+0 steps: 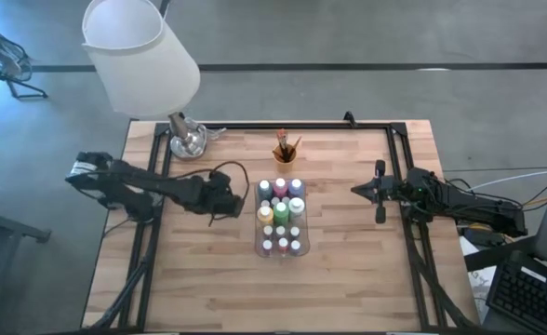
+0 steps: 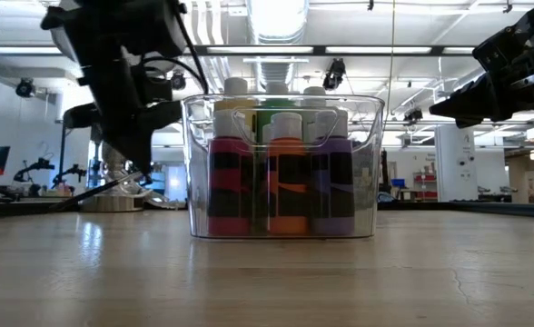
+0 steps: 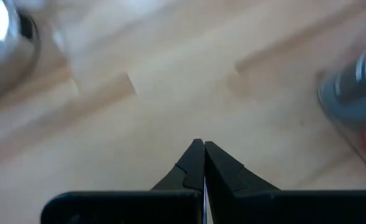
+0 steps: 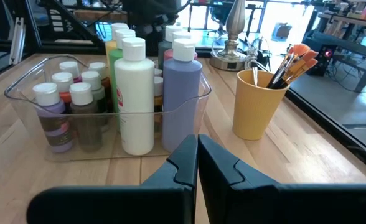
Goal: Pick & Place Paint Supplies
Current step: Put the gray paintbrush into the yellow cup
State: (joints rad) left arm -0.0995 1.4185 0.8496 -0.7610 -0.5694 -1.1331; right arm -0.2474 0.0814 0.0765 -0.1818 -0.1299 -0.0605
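Several paint bottles [image 1: 281, 216] stand upright in a clear plastic tray [image 1: 259, 249] at the table's middle; the tray [image 2: 283, 227] rests on its base. Paintbrushes [image 1: 286, 144] stand bristles up in a small yellow cup [image 1: 285, 157] behind it. My left gripper [image 1: 237, 202] hovers shut just left of the tray, above bare wood, holding nothing; its closed tips [image 3: 203, 146] show in its wrist view. My right gripper [image 1: 356, 190] waits shut to the right of the tray, its tips [image 4: 197, 142] pointing at the bottles [image 4: 136, 93] and cup [image 4: 258, 102].
A lamp with a white shade [image 1: 139, 56] and a silver base [image 1: 188, 140] stands at the far left corner. A black rail [image 1: 283, 125] frames the table's far and side edges. Bare wood [image 1: 283, 293] stretches in front of the tray.
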